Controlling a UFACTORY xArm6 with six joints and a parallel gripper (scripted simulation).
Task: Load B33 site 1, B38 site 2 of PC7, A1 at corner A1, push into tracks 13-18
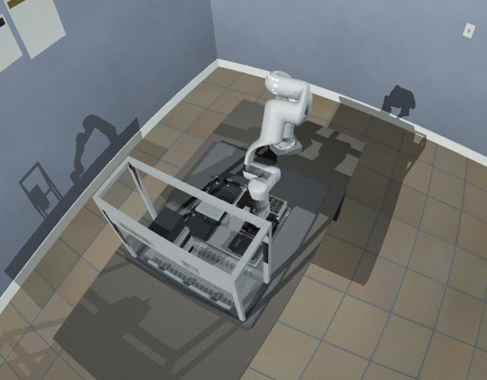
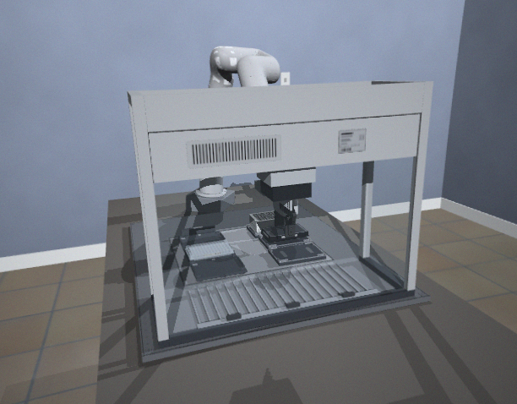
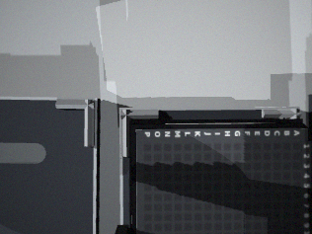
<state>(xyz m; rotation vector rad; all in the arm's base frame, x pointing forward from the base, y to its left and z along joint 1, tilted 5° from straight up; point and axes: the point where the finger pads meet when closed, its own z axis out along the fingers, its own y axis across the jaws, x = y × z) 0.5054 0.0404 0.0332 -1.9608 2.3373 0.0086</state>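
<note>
My gripper (image 2: 285, 223) reaches down under the instrument's frame, over the middle nest of the row beside the apron. It is shut on B33 (image 3: 217, 182), the dark 384-well plate with row letters A to P along its edge. The plate hangs level just above the nest's corner locators (image 3: 123, 114). The fingers themselves are out of the wrist view. In the overhead view the gripper (image 1: 262, 212) is partly hidden behind the frame's top bar. The carrier PC7 (image 2: 213, 258) lies on the apron to the left of the nests. It bears a pale well plate (image 2: 208, 250) on its middle site.
The white frame (image 2: 276, 130) and a dark head (image 2: 285, 184) hang over the deck. The loading rails (image 2: 272, 291) run along the front. A dark nest (image 2: 299, 253) lies toward the rails, and another holder (image 2: 261, 215) toward the arm's base. A dark tray with a pale slot (image 3: 22, 153) flanks B33.
</note>
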